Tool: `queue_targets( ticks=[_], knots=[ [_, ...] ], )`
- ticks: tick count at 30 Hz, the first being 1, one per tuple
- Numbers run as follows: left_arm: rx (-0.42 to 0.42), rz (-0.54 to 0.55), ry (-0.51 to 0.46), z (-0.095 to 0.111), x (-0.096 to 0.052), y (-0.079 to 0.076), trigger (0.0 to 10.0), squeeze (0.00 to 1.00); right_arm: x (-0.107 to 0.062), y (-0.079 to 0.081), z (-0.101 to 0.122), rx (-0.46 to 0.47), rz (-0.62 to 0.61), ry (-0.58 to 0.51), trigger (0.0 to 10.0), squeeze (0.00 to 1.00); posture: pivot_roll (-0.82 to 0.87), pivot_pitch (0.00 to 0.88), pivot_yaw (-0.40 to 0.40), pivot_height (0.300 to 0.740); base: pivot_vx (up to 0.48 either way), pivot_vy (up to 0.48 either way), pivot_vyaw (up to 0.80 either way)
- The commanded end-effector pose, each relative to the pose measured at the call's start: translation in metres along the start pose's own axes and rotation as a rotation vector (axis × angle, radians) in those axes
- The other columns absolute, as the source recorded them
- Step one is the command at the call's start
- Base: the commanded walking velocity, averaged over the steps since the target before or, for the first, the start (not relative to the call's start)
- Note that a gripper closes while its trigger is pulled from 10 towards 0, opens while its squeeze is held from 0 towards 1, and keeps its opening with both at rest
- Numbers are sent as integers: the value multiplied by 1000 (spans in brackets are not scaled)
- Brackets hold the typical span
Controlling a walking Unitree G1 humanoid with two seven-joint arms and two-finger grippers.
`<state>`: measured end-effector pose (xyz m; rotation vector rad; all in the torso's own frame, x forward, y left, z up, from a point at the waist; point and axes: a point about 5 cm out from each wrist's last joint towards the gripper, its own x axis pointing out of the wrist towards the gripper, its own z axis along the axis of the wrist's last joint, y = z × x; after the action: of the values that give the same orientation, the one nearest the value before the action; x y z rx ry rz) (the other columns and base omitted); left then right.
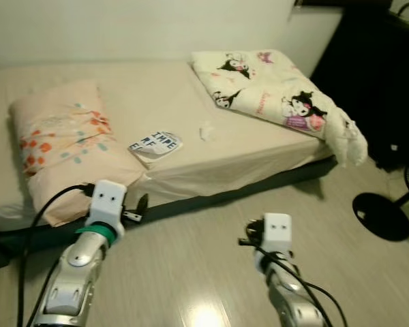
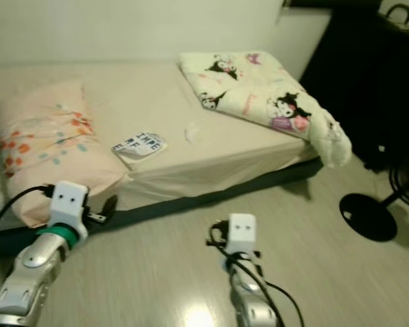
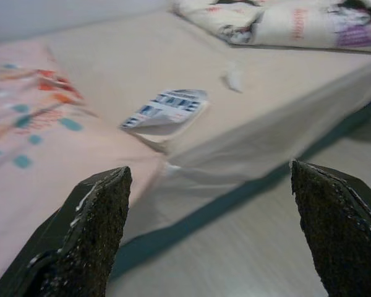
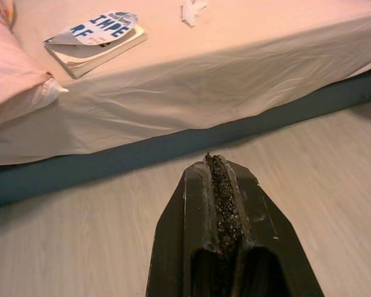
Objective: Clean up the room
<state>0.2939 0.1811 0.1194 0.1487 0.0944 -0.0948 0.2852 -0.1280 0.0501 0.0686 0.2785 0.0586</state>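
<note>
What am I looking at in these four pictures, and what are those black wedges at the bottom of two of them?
This is a humanoid robot standing by a bed. The two wide pictures come from the camera eyes in its head, looking down at its own silver arms. The other two come from cameras on its wrists, and the black wedges are its fingers. The left gripper is open, its fingers spread apart; the right gripper is shut. Neither holds anything. On the bed lie a floral pillow, a book, a crumpled tissue and a folded cartoon-print blanket. A fan's round base stands on the floor.
</note>
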Motion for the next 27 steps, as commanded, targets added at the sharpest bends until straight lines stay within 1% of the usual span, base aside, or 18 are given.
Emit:
queue_targets(
  ticks=[1,27],
  knots=[
    [-12,-24,21,-5,-1,-6,10000,0,-2,-10,-8,-3,-34,29,10000,0,154,0,-25,740,281,0,0],
    [-10,-34,23,-4,-1,-6,10000,0,-2,-10,-10,0,-42,37,10000,0,155,0,-25,740,302,0,0]
  ],
)
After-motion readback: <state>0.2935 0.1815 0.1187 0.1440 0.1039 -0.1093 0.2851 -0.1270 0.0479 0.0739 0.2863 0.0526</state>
